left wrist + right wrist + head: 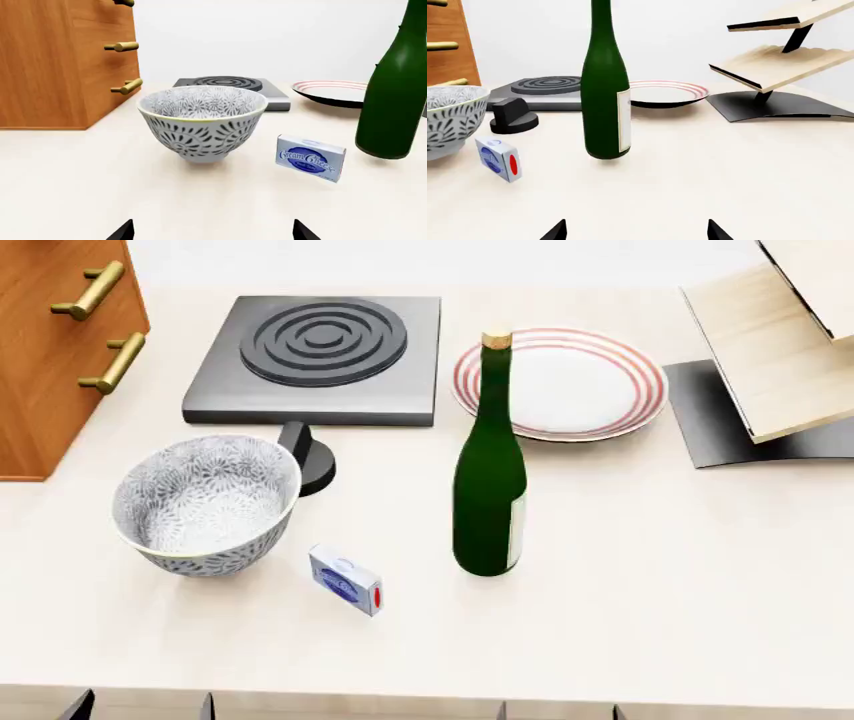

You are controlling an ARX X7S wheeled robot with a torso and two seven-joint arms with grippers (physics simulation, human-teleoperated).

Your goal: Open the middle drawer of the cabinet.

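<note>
The cabinet [53, 65] is a tall orange-brown wooden box at the table's far left; it also shows in the head view [40, 370]. Three brass bar handles stick out of its front. The middle drawer's handle [121, 47] is the second one and also shows in the right wrist view [442, 46]. All the drawers look closed. My left gripper [213, 234] is open and empty, low over the table's near edge and well short of the cabinet. My right gripper [637, 231] is open and empty at the near edge further right. Only the fingertips of both show.
A patterned bowl [203, 502] stands between my left gripper and the cabinet. Also on the table are a cream cheese box [346, 581], a green bottle [489, 480], a hotplate [318, 358] with a black knob [314, 462], and a striped plate [561, 382]. A pale wooden rack [774, 350] is at the far right.
</note>
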